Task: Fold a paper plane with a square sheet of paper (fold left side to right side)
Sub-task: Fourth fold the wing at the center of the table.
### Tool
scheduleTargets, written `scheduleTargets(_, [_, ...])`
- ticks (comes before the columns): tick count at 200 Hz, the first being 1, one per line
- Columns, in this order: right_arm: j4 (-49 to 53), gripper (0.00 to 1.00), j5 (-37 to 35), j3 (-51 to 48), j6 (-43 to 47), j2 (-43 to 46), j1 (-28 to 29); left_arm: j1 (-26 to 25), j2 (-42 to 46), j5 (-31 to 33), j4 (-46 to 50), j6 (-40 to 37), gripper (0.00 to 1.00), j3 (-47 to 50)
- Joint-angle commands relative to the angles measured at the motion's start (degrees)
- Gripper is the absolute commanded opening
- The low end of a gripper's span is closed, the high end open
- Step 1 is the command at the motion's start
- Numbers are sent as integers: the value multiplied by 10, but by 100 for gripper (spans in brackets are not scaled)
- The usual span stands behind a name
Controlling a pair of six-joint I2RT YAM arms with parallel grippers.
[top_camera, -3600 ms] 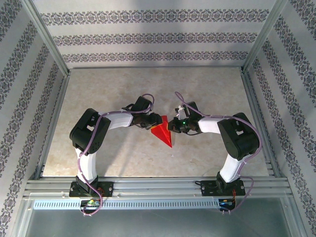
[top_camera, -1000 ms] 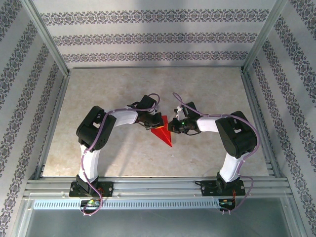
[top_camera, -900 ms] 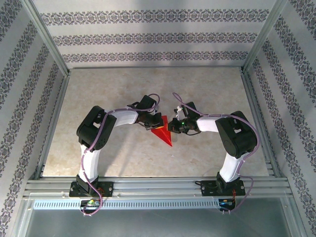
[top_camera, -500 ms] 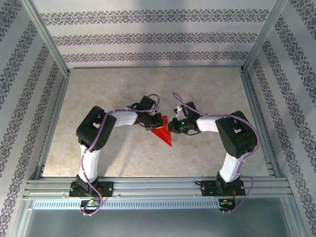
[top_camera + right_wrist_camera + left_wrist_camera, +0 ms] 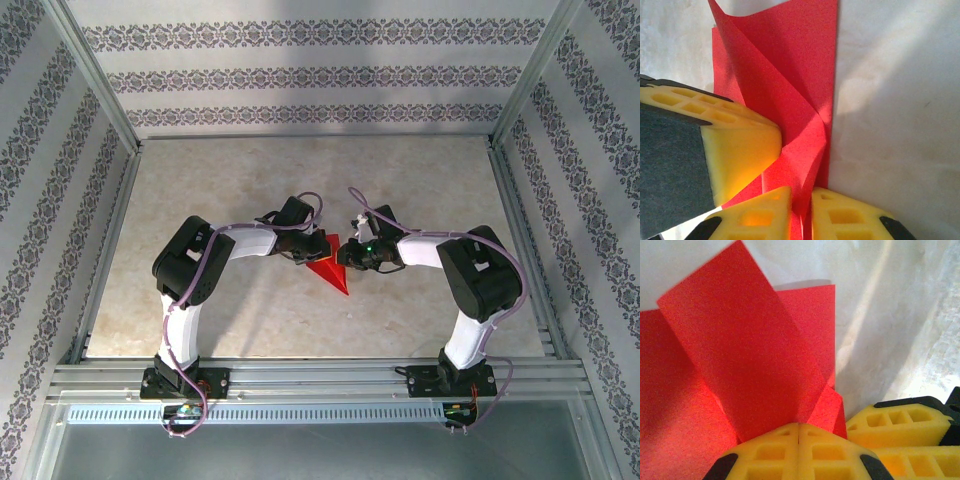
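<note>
Pinching the paper [image 5: 333, 274] with my left gripper only is how I have it now: it sits mid-table as a red wedge, tip toward the arm bases, wide end between the two hands. My left gripper [image 5: 799, 429] has its yellow pads [image 5: 770, 452] pressed together on the root of a raised flap. My right gripper [image 5: 801, 202] is opening around a fold of the same sheet from the opposite side.

I judge the two hands are there so one hand anchors the layers while the other carries the flap across. The left-to-right fold looks half made, the flap standing up rather than lying flat.

Room between the hands is tight. In the right wrist view a left pad sits just beside my right fingers, against the paper or nearly so. The paper's straight edge on that side runs along bare table [image 5: 430, 190], and I see open surface beyond each arm for backing away.
</note>
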State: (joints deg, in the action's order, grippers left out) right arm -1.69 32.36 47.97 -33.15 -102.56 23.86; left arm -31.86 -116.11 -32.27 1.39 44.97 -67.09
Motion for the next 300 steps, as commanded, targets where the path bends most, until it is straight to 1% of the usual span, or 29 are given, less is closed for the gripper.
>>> scheduleTargets(1, [19,21,-9,16,-5,27,-4,-4,-12,37,46,-10,0,25])
scheduleTargets(45, [47,24,-13,23,2,62,-15,-4,-12,37,47,-11,0,25])
scheduleTargets(71, [74,24,-14,21,11,95,-17,-4,-12,38,48,-10,0,25])
scheduleTargets(80, [83,21,-6,19,14,107,-17,-4,-12,38,48,-11,0,24])
scheduleTargets(88, [89,17,10,17,14,115,-17,-4,-12,38,48,-12,0,23])
scheduleTargets(101, [93,5,47,12,6,121,-17,-5,-12,37,49,-12,0,21])
scheduleTargets(109, [91,0,70,6,-1,123,-15,-4,-12,37,49,-12,0,21])
scheduleTargets(124, [84,0,100,-8,-14,124,-6,-4,-12,38,50,-13,0,21])
scheduleTargets(141, [70,0,116,-23,-27,123,8,-4,-12,39,49,-12,0,22])
scheduleTargets(199, [44,0,108,-64,-42,107,36,-4,-12,37,51,-13,0,19])
scheduleTargets(240, [31,0,95,-85,-44,101,37,-4,-12,37,52,-14,0,18])
scheduleTargets(300, [3,0,103,-109,-53,86,38,-4,-14,38,56,-15,0,14])
